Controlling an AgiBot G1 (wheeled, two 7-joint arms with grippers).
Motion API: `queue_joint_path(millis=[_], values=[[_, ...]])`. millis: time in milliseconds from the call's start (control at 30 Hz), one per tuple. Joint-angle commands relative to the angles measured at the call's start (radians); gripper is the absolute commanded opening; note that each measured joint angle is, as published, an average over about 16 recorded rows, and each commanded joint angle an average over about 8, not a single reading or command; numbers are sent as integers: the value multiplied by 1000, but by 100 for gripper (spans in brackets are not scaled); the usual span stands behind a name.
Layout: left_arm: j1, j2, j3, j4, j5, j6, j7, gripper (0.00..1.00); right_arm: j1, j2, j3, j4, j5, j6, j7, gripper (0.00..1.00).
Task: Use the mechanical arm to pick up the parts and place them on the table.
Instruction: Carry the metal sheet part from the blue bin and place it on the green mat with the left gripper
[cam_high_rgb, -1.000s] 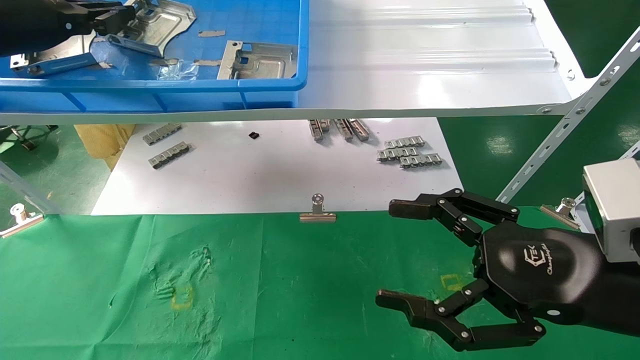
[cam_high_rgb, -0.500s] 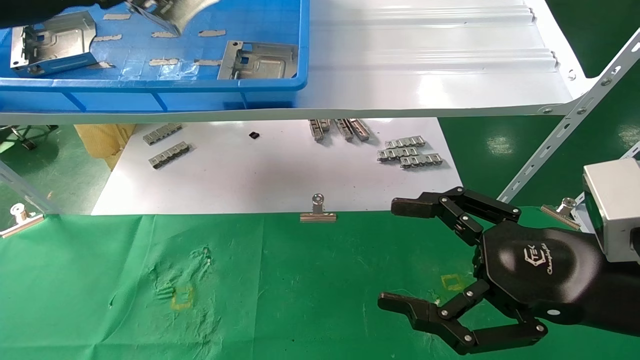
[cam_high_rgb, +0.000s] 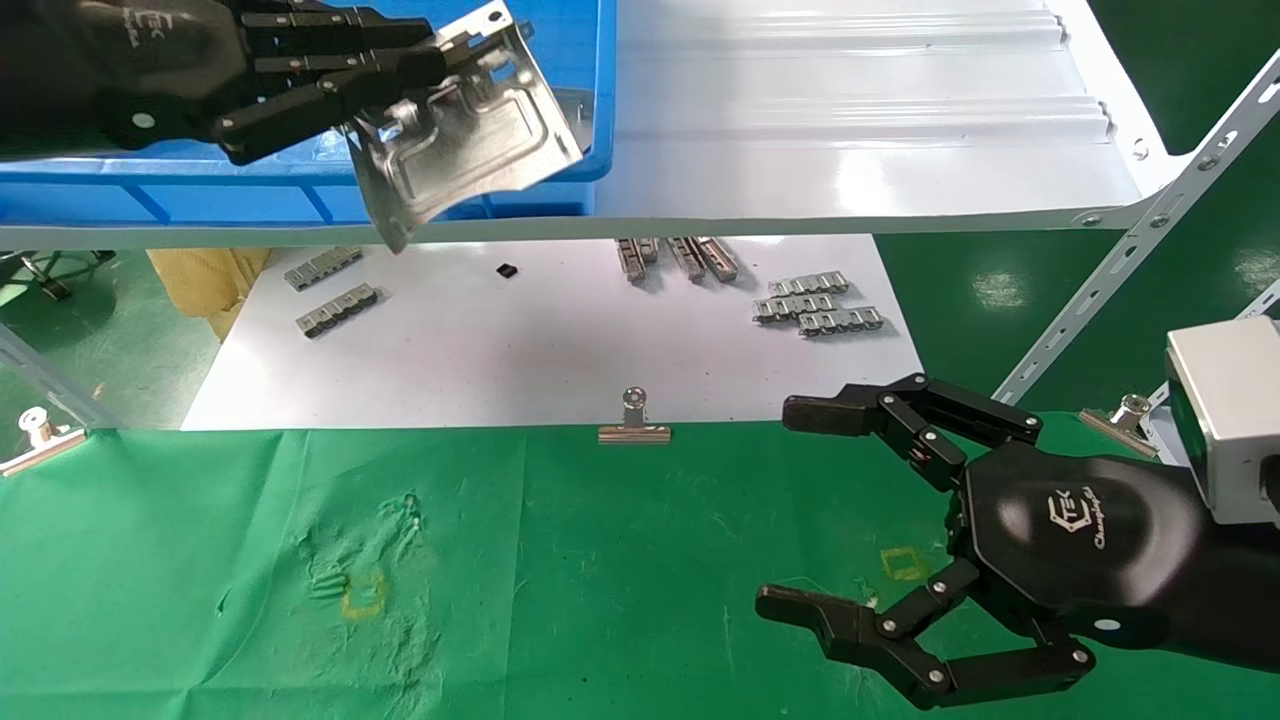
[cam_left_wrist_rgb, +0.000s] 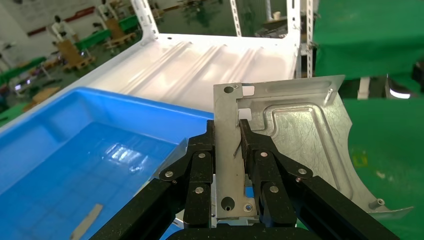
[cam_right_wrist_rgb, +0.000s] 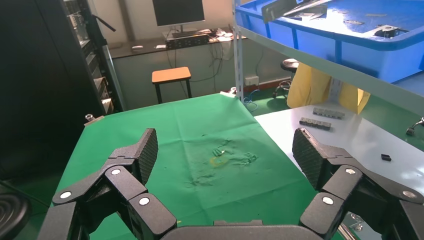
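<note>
My left gripper (cam_high_rgb: 410, 75) is shut on the bent side flange of a silver stamped metal part (cam_high_rgb: 470, 140). It holds the part in the air in front of the blue bin's front rim, tilted, over the white shelf's edge. The left wrist view shows the fingers (cam_left_wrist_rgb: 255, 150) clamping the flange of the part (cam_left_wrist_rgb: 300, 140). The green cloth table (cam_high_rgb: 560, 560) lies below, with a yellow square outline (cam_high_rgb: 363, 595). My right gripper (cam_high_rgb: 790, 510) is open and empty, high over the table at the right. Another part in the bin is partly hidden behind the held part.
A blue bin (cam_high_rgb: 300, 190) stands on the glossy white ribbed shelf (cam_high_rgb: 850, 130). Under it a white sheet (cam_high_rgb: 540, 350) carries grey clip strips (cam_high_rgb: 815, 305). Binder clips (cam_high_rgb: 634, 425) pin the cloth's edge. A slanted shelf brace (cam_high_rgb: 1130, 260) stands at the right.
My left gripper has lifted one part out of the blue bin and carried it forward and right, over the bin's front rim. The right arm has stayed still.
</note>
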Motion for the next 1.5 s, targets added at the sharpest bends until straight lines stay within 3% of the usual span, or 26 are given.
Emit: queue_joint_path(millis=[33,300,433,767,1167,1200,1433,1467,1500], values=[[18,-4,3,-33,-13,16,20,0,0,0,0,0,0,0,0,100],[166,-126,127,-347,-205,14,67,0,0,0,0,0,0,0,0,100],[197,-170,214,-401,-220,5,109,0,0,0,0,0,0,0,0,100],[209,-198,410,-380,-100,-4,299,0,0,0,0,0,0,0,0,100],[244,-155,543,-218,-45,-11,394,0,0,0,0,0,0,0,0,100],[247,-150,549,-205,-45,-11,402,6,0,0,0,0,0,0,0,100],[249,-120,587,-128,-49,-10,458,93,0,0,0,0,0,0,0,100],[248,-115,592,-118,-49,-10,467,100,0,0,0,0,0,0,0,100],[247,-110,597,-107,-49,-10,475,100,0,0,0,0,0,0,0,100]])
